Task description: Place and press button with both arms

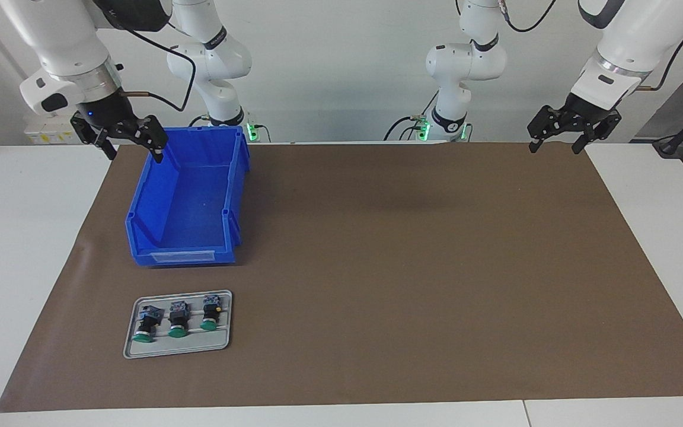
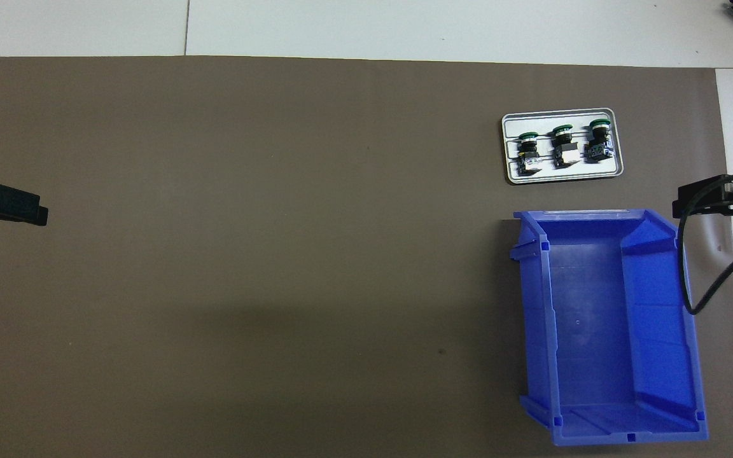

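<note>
Green caps marked three like buttons lying in a row on a small grey tray point(image 1: 131, 344), each on its side with the cap pointing away from the robots. Which of them was the button could not be told; the middle one point(image 1: 178, 319) lay between its two neighbours point(image 1: 144, 325) point(image 1: 210, 315), close beside them without clearly touching. None had been lifted.

The tray sat on the brown mat point(image 1: 412, 267) that covered the table point(image 1: 15, 249), toward the right arm's end and farther from the robots than the blue bin point(image 1: 184, 204). The bin stood just beside the tray, nearer to the robots, and it held nothing.

The right hand point(image 1: 131, 145) hung in the air over the bin's end nearest the tray, its fingers spread apart and gripping nothing. The left hand point(image 1: 557, 139) hung over the mat's edge at the left arm's end of the table, well apart from tray and bin, its fingers likewise spread and bare; that arm waited.

By the look of things the task had not begun. No button had been picked, placed or pressed. All of it was left: one hand had to reach the tray and take a button, set it down, probably with one arm steadying it, and the cap had yet to be pushed.
</note>
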